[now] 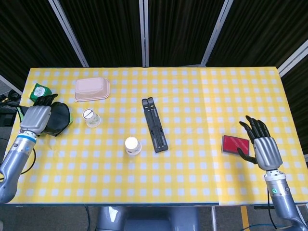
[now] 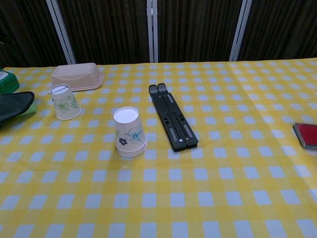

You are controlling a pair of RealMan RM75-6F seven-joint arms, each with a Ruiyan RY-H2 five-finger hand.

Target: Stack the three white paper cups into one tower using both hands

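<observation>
Two white paper cups with flower prints stand upside down on the yellow checked table. A single cup [image 1: 91,117] [image 2: 64,102] is at the left. The other [image 1: 132,145] [image 2: 130,132] stands near the middle and shows a double rim at its base, like two cups nested. My left hand [image 1: 37,116] hovers at the table's left edge over a dark cloth, well left of the single cup, with nothing in it. My right hand [image 1: 263,145] is open at the right edge, fingers spread, beside a red case. Neither hand shows in the chest view.
A black folded stand [image 1: 154,124] [image 2: 173,116] lies right of the middle cup. A beige lidded box [image 1: 92,89] [image 2: 77,76] sits at the back left. The dark cloth [image 1: 57,118] and a green box [image 1: 38,91] lie at the left edge. The red case [image 1: 236,145] [image 2: 306,134] lies at the right.
</observation>
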